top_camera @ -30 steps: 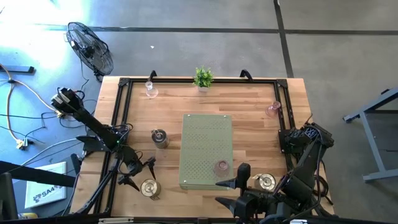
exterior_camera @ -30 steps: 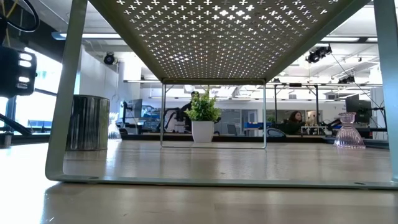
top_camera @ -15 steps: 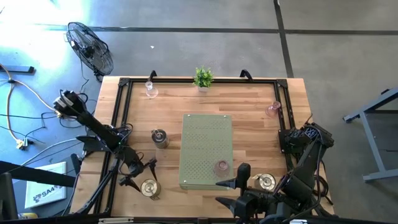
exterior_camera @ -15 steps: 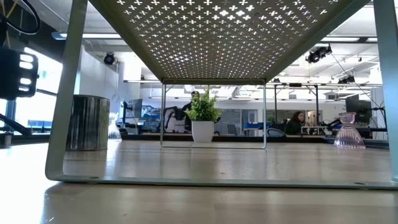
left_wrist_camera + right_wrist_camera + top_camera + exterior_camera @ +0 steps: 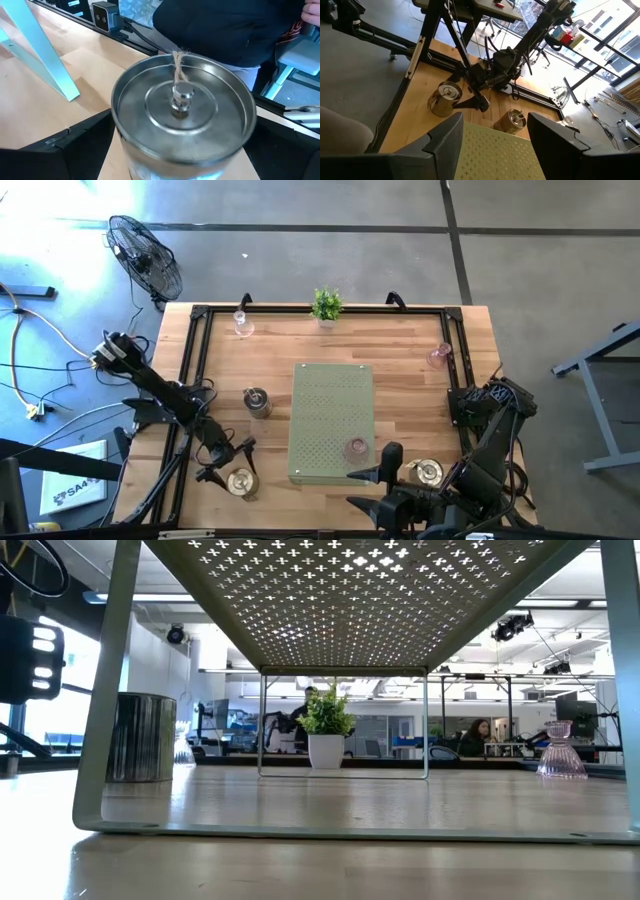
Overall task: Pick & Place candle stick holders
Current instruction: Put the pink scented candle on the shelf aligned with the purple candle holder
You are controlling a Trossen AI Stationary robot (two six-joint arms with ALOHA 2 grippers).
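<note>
A shiny silver candle stick holder (image 5: pixel 240 482) stands on its round base at the table's near left. My left gripper (image 5: pixel 231 463) is open, and its fingers stand on either side of that holder (image 5: pixel 182 107) without visibly touching it. A second silver holder (image 5: pixel 257 402) stands farther back, and a third (image 5: pixel 428 472) at the near right. A pink glass holder (image 5: pixel 355 448) sits on the green perforated stand (image 5: pixel 330 405). A clear glass holder (image 5: pixel 241 325) and a pink one (image 5: pixel 440 356) stand near the far corners. My right gripper (image 5: pixel 352 488) hangs open above the near edge.
A small potted plant (image 5: pixel 326 304) stands at the far edge's middle. A black frame (image 5: pixel 195 340) runs around the tabletop. In the left wrist view a person in dark clothes (image 5: pixel 225 25) stands just beyond the table's near edge.
My left gripper has sunk a little and crept toward the near-left silver holder, staying open. The holders have not moved.
</note>
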